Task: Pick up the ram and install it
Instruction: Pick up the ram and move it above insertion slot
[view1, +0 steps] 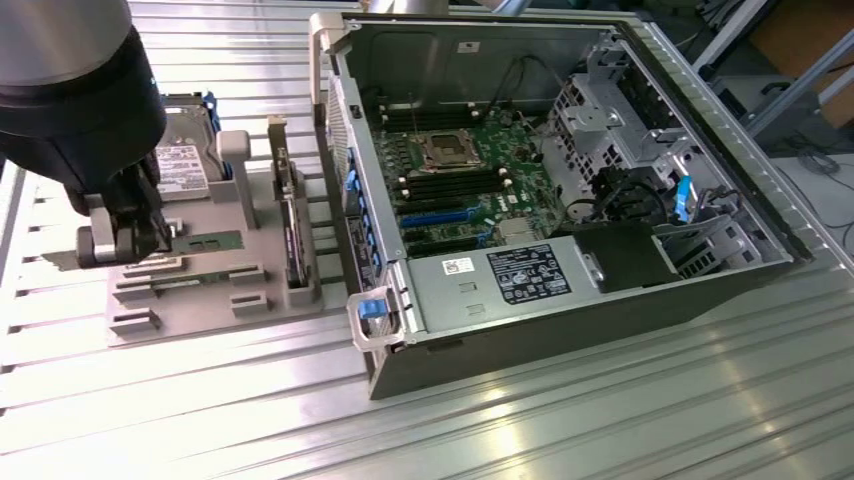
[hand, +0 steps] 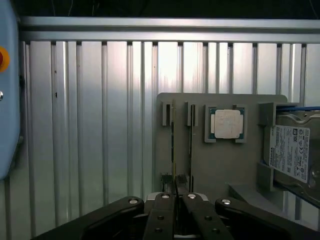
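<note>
Exterior view: jaws pinch the ram (view1: 214, 243) near its middle, contact partly hidden by the arm (view1: 67, 90). Beneath them, the grey holder (view1: 200, 300) carries a half-hidden hard drive (view1: 180, 165).

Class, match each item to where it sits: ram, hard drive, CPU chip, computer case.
Items: 1 ram; 2 hard drive; 3 CPU chip; 4 computer case.
Places: A square recess in the grey holder; B exterior view's right, lying open; C between the shut jaws; D at the holder's edge, white label showing.
Pairs: 1-C, 2-D, 3-A, 4-B.
</note>
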